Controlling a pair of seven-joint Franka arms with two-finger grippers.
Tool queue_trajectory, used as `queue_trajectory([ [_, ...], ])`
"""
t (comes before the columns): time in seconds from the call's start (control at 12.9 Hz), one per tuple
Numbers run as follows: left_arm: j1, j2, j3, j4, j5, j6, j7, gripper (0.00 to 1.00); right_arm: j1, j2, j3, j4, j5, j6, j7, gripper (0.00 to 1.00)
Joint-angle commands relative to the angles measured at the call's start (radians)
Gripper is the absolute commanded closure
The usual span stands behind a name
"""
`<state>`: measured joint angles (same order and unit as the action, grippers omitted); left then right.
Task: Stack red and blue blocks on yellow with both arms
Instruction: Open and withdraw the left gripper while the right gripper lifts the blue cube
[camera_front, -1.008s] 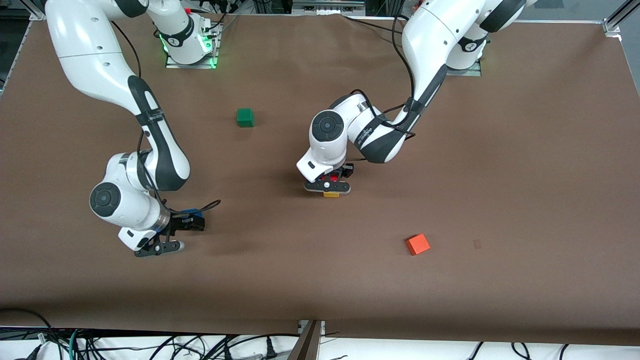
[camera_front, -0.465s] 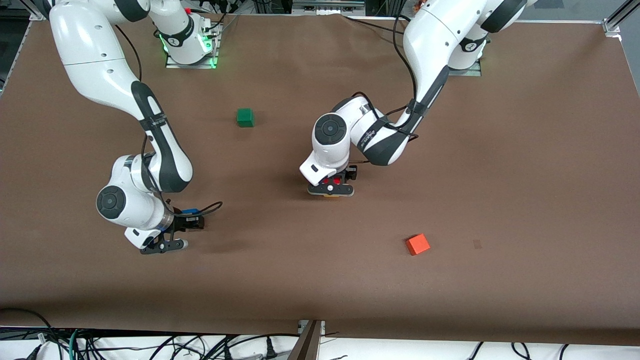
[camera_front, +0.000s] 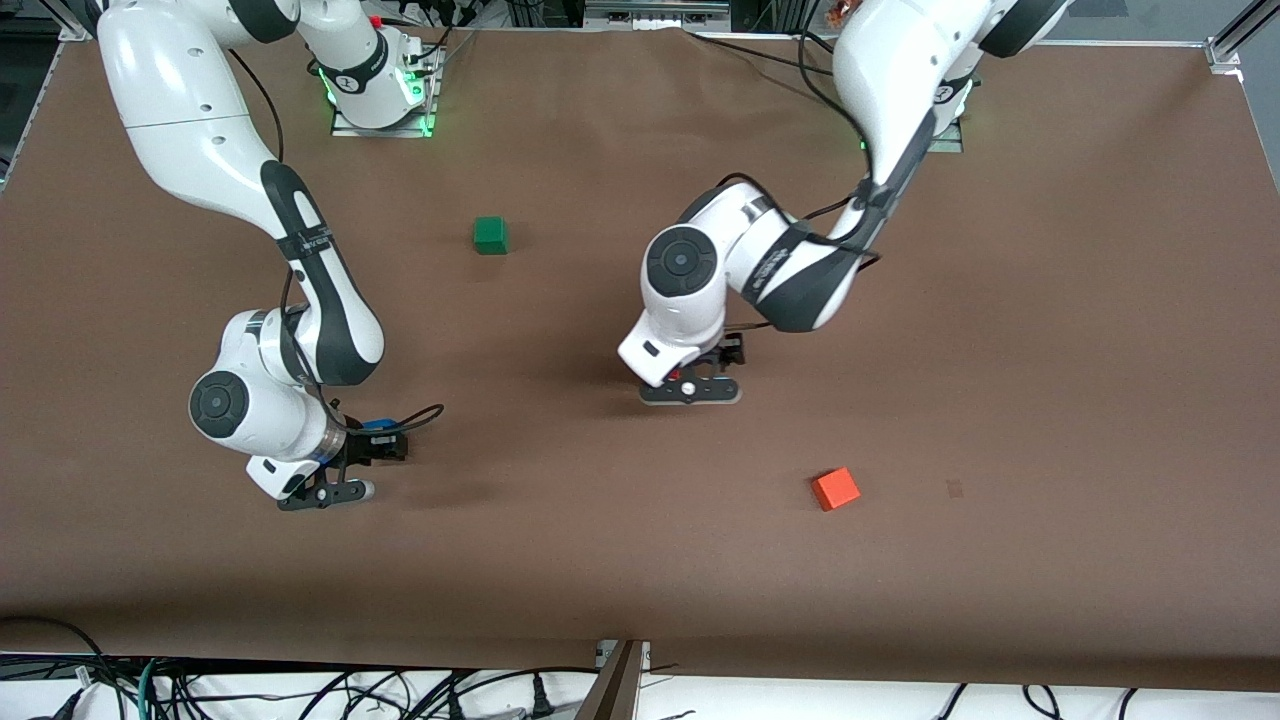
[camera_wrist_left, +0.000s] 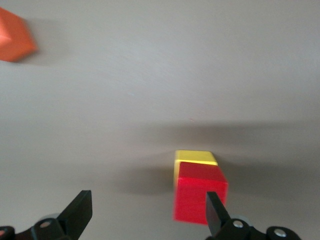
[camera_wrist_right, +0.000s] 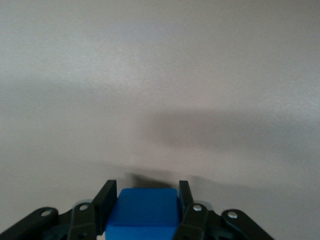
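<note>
The red block (camera_wrist_left: 200, 192) rests on top of the yellow cube (camera_wrist_left: 196, 157) near the middle of the table. My left gripper (camera_wrist_left: 148, 197) hangs open well above the stack, with nothing held. In the front view the left gripper (camera_front: 690, 380) and its hand cover nearly all of the stack. My right gripper (camera_wrist_right: 147, 192) is shut on the blue block (camera_wrist_right: 144, 210). It holds it low over the table toward the right arm's end, where the right gripper (camera_front: 380, 447) shows with the blue block (camera_front: 380, 425) between its fingers.
A green cube (camera_front: 490, 235) sits farther from the front camera, between the two arms. An orange cube (camera_front: 835, 489) lies nearer to the camera, toward the left arm's end, and shows too as the orange cube (camera_wrist_left: 15, 35) in the left wrist view. The brown table (camera_front: 1000, 350) is otherwise bare.
The left gripper opened, let go of the red block on the yellow cube and drew up and toward the left arm's end. The right gripper shut on the blue block.
</note>
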<state>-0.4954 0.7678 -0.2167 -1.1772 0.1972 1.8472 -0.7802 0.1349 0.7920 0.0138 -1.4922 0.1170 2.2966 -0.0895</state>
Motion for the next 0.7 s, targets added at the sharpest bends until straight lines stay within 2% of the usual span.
queue_trajectory([
  [0.0, 0.07, -0.042, -0.006, 0.09, 0.024, -0.114, -0.001, 0.0, 0.017, -0.022, 0.006, 0.039, 0.015, -0.072, 0.017, 0.69],
  [0.31, 0.208, -0.136, -0.007, 0.087, 0.03, -0.115, 0.025, 0.0, 0.067, -0.023, 0.006, 0.133, 0.009, -0.227, 0.108, 0.68],
  [0.62, 0.372, -0.208, -0.015, 0.085, 0.007, -0.121, 0.26, 0.0, 0.15, -0.059, 0.006, 0.148, 0.012, -0.267, 0.239, 0.65],
])
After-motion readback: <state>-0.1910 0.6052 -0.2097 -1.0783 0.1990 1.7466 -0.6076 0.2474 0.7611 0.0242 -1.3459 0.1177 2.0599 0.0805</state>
